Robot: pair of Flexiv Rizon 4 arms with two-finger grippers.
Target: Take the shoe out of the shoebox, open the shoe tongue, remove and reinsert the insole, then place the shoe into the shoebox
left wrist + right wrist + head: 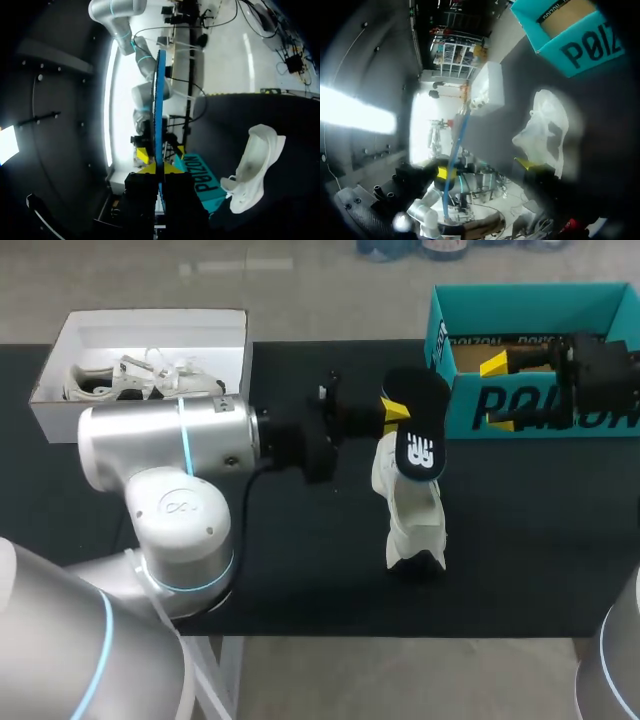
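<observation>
A white shoe (410, 515) stands on its sole on the black mat, out of the teal shoebox (530, 405). Just above its opening hangs the black insole (420, 435) with a white logo. My left gripper (393, 410) is shut on the insole's rim. In the left wrist view the insole (159, 120) runs edge-on as a blue strip between the yellow tips of the left gripper (159, 167), with the shoe (255, 165) off to one side. My right gripper (497, 390) is open in front of the shoebox, holding nothing. In its own view the right gripper (485, 167) faces the shoe (545, 130) and the insole (457, 147).
A white box (150, 350) with another white shoe inside sits at the back left. The teal shoebox (570, 35) stands at the back right, open side up. Bare black mat (540, 530) lies to the right of the shoe and along the front edge.
</observation>
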